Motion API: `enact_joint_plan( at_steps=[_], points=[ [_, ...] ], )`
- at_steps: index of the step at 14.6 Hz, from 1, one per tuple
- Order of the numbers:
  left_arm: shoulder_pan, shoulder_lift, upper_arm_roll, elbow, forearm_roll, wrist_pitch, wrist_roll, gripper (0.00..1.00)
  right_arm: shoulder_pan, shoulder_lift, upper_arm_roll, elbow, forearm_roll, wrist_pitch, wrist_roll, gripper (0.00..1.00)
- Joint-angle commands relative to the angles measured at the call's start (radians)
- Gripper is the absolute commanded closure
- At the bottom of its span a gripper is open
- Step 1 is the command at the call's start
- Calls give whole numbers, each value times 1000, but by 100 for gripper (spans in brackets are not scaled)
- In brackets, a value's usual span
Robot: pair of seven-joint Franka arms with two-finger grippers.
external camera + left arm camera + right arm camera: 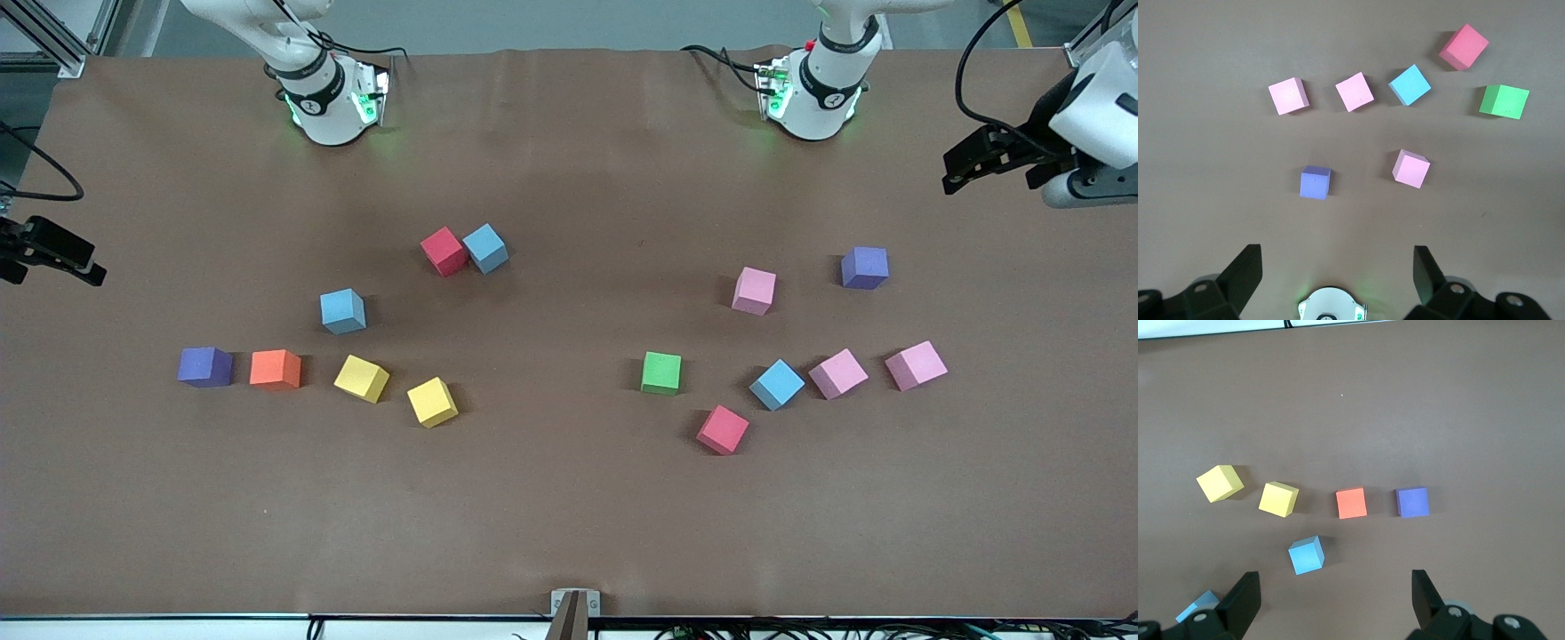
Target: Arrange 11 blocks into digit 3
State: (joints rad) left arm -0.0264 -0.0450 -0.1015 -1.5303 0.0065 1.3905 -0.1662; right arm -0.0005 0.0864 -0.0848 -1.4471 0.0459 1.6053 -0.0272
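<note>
Several blocks lie scattered on the brown table, and no digit 3 figure is in view. Toward the right arm's end lie an orange block (276,369), two yellow blocks (361,378) (432,402), a light blue one (343,310), and a red block (443,251) touching a light blue one (485,247). Toward the left arm's end lie a green block (661,372), a red one (722,429), a light blue one (777,384) and three pink ones (837,373) (916,365) (754,290). My left gripper (1336,260) and right gripper (1335,583) hang high over their table ends, open and empty.
One purple cube (204,366) sits beside the orange block and another purple cube (864,268) beside a pink one. The arm bases (329,98) (818,89) stand at the table's edge farthest from the front camera. A small mount (576,612) sits at the nearest edge.
</note>
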Motion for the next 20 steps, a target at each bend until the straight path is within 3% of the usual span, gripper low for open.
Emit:
enact_joint_plan(
  at_steps=[1, 4, 7, 11, 18, 20],
  points=[
    [5, 1, 2, 18, -5, -7, 14, 0, -15, -28, 14, -21, -6, 1, -7, 0],
    [5, 10, 6, 22, 1, -4, 14, 0, -13, -28, 14, -19, -8, 11, -8, 0],
    [-4, 86, 2, 85, 17, 16, 14, 0, -10, -25, 14, -18, -8, 10, -8, 0],
    [-105, 232, 2, 73, 18, 192, -4, 0, 0, -14, 16, -18, -1, 1, -7, 0],
    [-288, 539, 2, 41, 23, 531, -191, 0, 215, 95, 16, -41, -3, -51, 12, 0],
    [-332, 618, 2, 45, 27, 619, -203, 0, 336, 95, 14, -114, -3, -67, 18, 0]
  ],
)
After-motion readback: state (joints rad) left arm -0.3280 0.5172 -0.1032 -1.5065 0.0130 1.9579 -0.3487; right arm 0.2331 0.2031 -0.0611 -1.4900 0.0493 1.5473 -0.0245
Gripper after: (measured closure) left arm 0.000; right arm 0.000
